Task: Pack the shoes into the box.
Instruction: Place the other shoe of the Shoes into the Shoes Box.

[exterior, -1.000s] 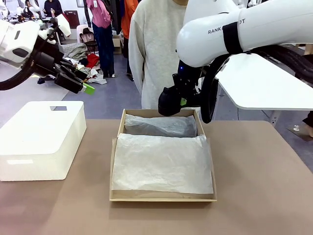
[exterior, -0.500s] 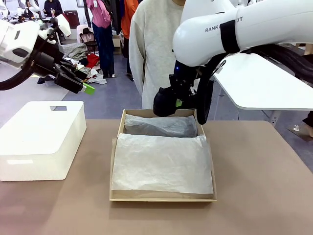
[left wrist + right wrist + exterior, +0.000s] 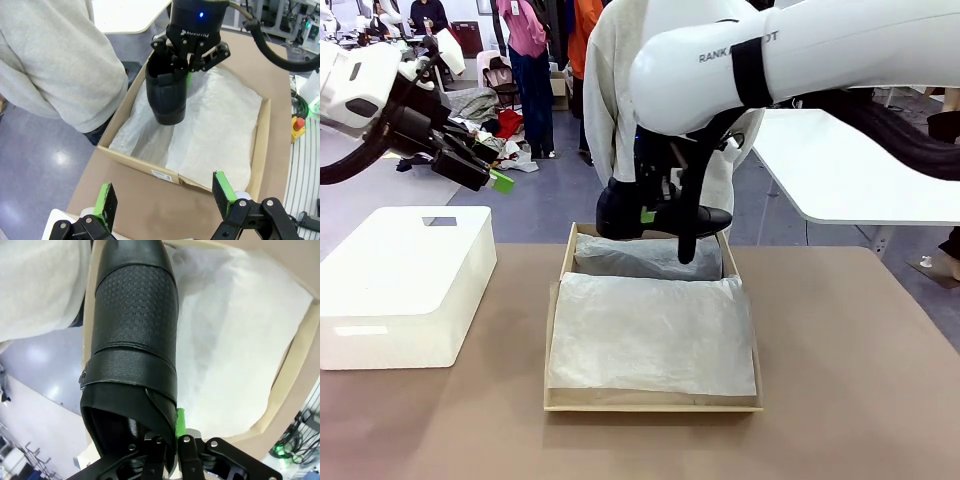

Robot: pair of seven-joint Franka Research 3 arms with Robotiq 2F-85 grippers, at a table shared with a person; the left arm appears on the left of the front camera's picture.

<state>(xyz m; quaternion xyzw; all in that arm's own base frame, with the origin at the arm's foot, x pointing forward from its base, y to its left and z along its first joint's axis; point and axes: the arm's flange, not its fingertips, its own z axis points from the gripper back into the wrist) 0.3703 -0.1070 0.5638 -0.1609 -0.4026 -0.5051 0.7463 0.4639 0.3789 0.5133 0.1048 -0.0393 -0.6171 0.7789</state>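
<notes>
Shoe [image 3: 132,325] held above far end of the box [image 3: 552,330], right gripper [image 3: 645,215] pinching its opening rim.
Best lowered level, clear of box walls, onto the tissue paper [image 3: 650,335] before letting go; left gripper [image 3: 164,194] hangs spread, well left of box.

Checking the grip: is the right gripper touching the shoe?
Touching. In the right wrist view the right gripper is shut on the shoe at its heel rim, with no gap.
</notes>
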